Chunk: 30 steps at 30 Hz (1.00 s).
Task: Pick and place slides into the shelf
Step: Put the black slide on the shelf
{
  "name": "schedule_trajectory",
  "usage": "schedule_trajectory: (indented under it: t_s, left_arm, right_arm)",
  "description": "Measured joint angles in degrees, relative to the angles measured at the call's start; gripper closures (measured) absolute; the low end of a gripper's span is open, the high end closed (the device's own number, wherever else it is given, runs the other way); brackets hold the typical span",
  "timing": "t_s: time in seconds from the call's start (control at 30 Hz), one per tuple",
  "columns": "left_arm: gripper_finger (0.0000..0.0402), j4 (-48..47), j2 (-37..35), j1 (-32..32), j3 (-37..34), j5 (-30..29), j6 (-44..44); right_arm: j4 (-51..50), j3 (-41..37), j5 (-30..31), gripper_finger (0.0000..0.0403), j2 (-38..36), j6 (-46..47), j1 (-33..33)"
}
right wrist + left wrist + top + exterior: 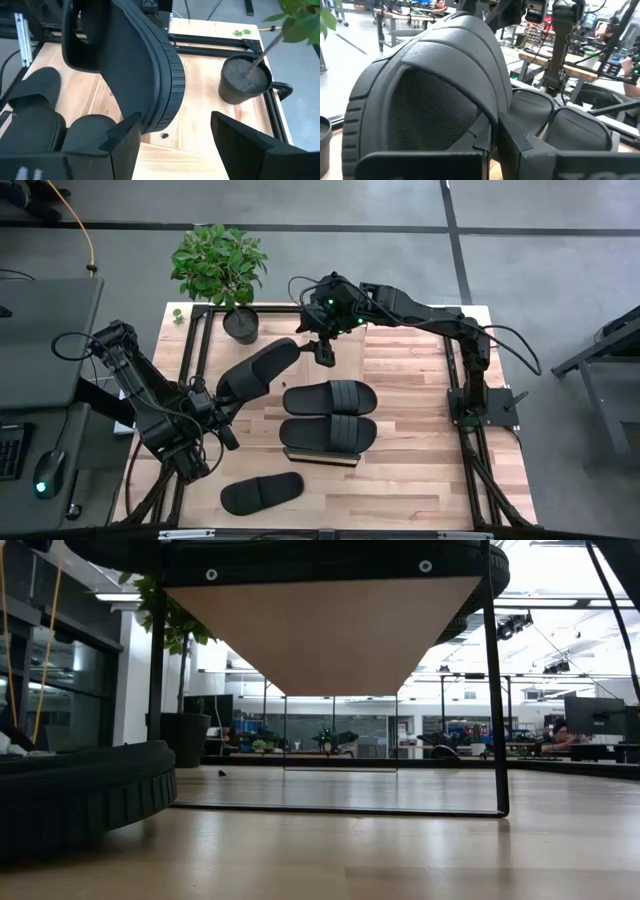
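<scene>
L gripper (222,420): pinching raised slide (257,370) at toe, fingertips hidden.
R gripper (323,352): spread, just beside slide's heel.
Shelf (322,456): mostly hidden under 2 slides (329,415).
4th slide (261,493): near-left on table (420,470).

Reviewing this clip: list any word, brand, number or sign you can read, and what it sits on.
None can be read. The slides, the shelf and the plant pot show no print. A left gripper finger has raised lettering, partly cut off. Screens and benches in the room behind are too far off to read.

Potted plant (228,275) at table (420,480) back corner
</scene>
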Motion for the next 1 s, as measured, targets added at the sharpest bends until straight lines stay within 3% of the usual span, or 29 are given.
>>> schedule_trajectory:
  t_s: [0.37, 0.7, 0.83, 1.0]
  left_arm:
    - [0.0395, -0.1, 0.0, 0.0, 0.0, -1.9, 0.0]
    - [0.0392, 0.0, -0.1, 0.1, 0.0, -3.1, 0.0]
    - [0.0394, 0.0, -0.1, 0.0, 0.0, -2.9, 0.0]
    - [0.0393, 0.0, -0.1, 0.0, 0.0, -2.6, 0.9]
  right_arm:
    - [3.6, 0.0, -6.7, 0.0174, 0.0, 1.5, -0.4]
    - [5.8, 0.0, -7.0, 0.0178, 2.9, 2.5, 1.8]
    - [6.1, 0.0, -6.9, 0.0211, 3.1, 3.3, 1.9]
    - [6.9, 0.0, -6.8, 0.029, 3.1, 3.9, 1.7]
